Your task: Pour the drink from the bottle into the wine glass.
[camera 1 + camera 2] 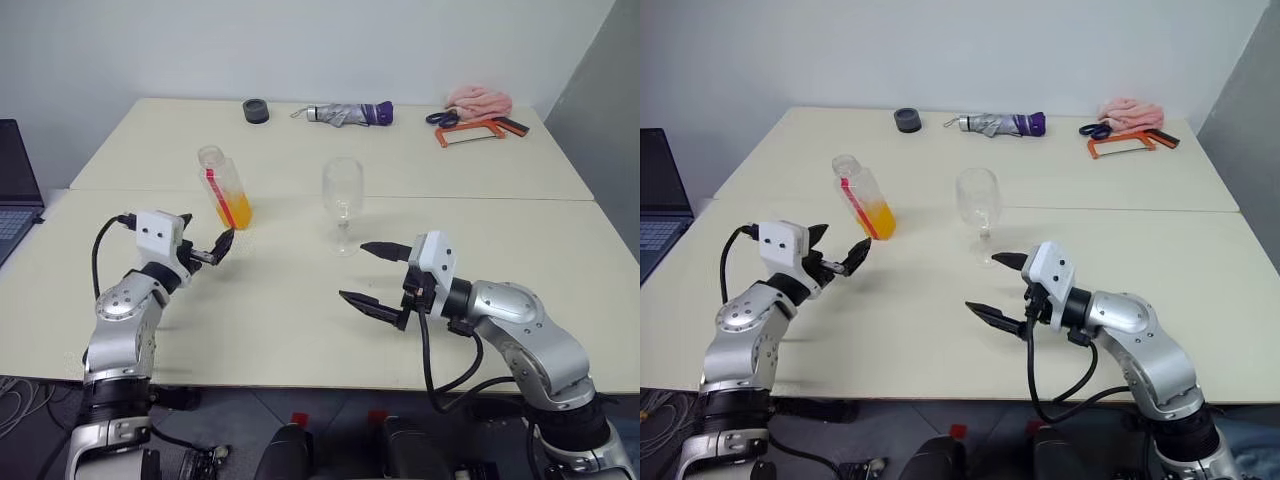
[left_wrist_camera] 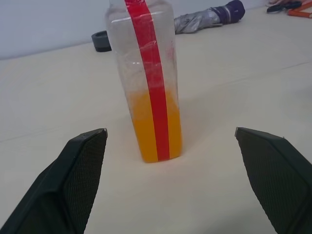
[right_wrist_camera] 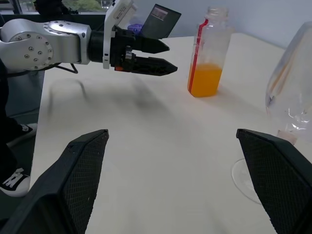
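Bottle (image 1: 224,187): clear plastic, red vertical stripe; orange-yellow drink (image 1: 234,211) in its lower part. Wine glass (image 1: 342,203), centre frame: clear, colourless. My two grippers, left (image 1: 208,248) and right (image 1: 377,277): black fingers, white housings, silver arms. Table (image 1: 300,320): plain cream. Upper right: pink cloth (image 1: 479,99), orange-framed saw (image 1: 480,131). Upper centre: grey-and-purple umbrella (image 1: 350,114), dark tape roll (image 1: 256,111).

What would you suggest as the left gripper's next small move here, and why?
Probably ease the left gripper forward until its open fingers straddle the bottle, then close. The bottle stands upright just ahead of it, ungripped, lower part holding the drink, and the wine glass looks empty.
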